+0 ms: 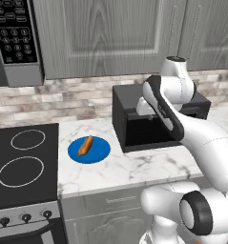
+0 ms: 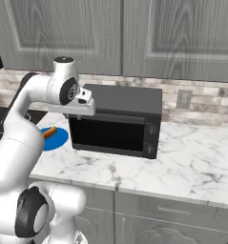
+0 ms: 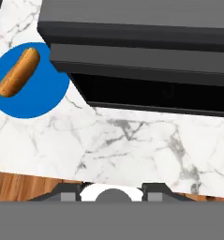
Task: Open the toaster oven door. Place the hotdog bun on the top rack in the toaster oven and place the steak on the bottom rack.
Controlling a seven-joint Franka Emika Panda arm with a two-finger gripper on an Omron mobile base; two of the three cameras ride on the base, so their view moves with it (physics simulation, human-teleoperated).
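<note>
We see the door (image 2: 109, 133) shut on the oven (image 2: 122, 102), bun (image 1: 85, 145) on the plate (image 1: 100, 153) beside it; gripper (image 2: 79, 106) in the air in front of the door, jaw state unclear; door likely stiff, hinged low, so grab the top lip.
</note>
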